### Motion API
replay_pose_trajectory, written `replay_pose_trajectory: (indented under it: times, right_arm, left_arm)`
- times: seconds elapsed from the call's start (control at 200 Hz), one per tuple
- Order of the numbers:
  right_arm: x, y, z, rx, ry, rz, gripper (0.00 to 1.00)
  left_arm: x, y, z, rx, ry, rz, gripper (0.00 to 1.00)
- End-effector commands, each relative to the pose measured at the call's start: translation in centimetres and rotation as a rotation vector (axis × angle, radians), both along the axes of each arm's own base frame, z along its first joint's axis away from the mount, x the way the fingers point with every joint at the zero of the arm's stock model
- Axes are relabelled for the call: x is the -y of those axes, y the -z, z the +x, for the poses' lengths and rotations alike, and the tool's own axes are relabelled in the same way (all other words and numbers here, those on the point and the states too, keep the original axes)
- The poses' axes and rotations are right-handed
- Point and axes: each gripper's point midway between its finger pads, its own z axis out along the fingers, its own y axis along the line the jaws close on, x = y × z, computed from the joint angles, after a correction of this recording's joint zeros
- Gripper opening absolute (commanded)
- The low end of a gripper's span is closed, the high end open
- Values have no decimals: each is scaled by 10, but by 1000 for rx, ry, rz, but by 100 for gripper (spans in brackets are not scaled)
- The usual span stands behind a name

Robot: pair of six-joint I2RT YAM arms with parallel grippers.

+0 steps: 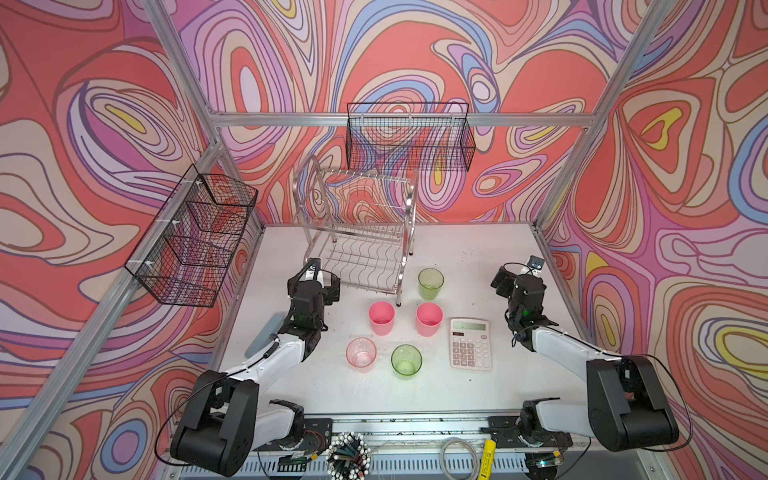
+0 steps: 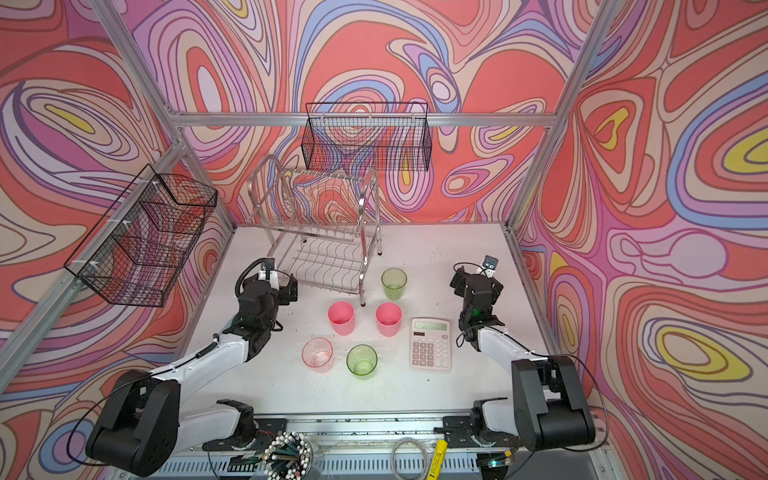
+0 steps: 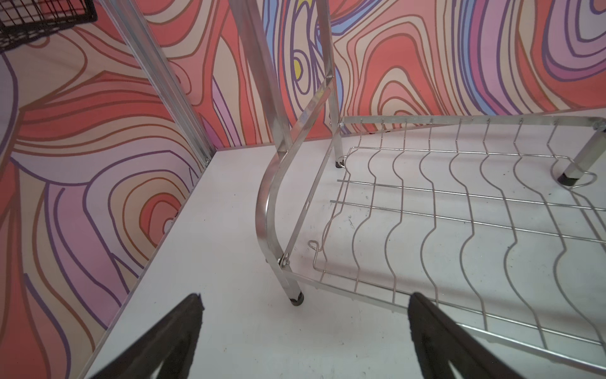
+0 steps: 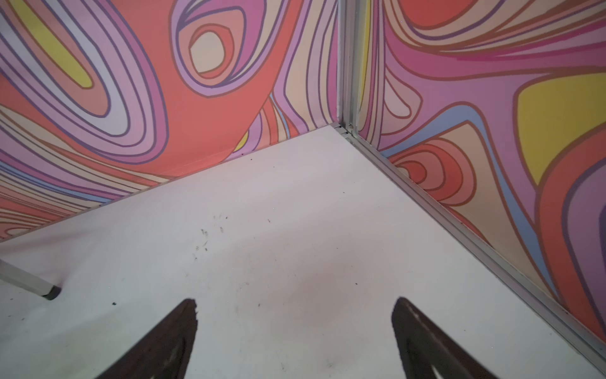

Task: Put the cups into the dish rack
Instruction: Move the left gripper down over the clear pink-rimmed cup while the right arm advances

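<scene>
The left tool (image 3: 305,297), wide and empty like the right tool (image 4: 294,300), hangs by the front-left foot of the dish rack (image 1: 360,266), and since all 5 cups (image 1: 429,318) stand upright on the desk (image 1: 478,257) just in front and right of the rack, I'd take the nearest pink cup (image 1: 381,318) squarely by its wall.

The rack (image 1: 361,232) is shiny silver and the surface (image 1: 457,257) is white. Beside the rack, a green cup (image 1: 431,283) is translucent. Just before the rack, two pink cups (image 1: 381,318) (image 1: 429,319) are opaque. Farther from the rack are a second green cup (image 1: 406,361) and a clear, pinkish ribbed cup (image 1: 361,353). The walls (image 1: 415,50) swirl coral, lilac, blue and yellow.
</scene>
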Motion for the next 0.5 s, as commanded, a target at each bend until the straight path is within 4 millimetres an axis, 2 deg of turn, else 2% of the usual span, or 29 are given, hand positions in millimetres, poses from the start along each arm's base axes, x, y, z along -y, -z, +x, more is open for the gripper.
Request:
replay_pose_trajectory:
  times: [0.0,0.08,0.22,0.29,0.496]
  right_arm:
    - [-10,-7,-3,-17,13,67,97]
    - [-27,-6,-3,-29,-17,109,97]
    - [-61,-5,0,-59,-78,104,96]
    - [-74,-2,0,-82,-112,100,96]
    - [-100,7,-5,-161,-198,123,96]
  left_arm:
    - [-16,-3,-11,-90,-107,29,99]
    - [-18,-6,-20,-142,-124,6,98]
    - [-23,-8,-46,-219,-145,-56,98]
    - [-22,-10,-58,-258,-141,-90,95]
    - [-12,7,-95,-487,-111,-170,92]
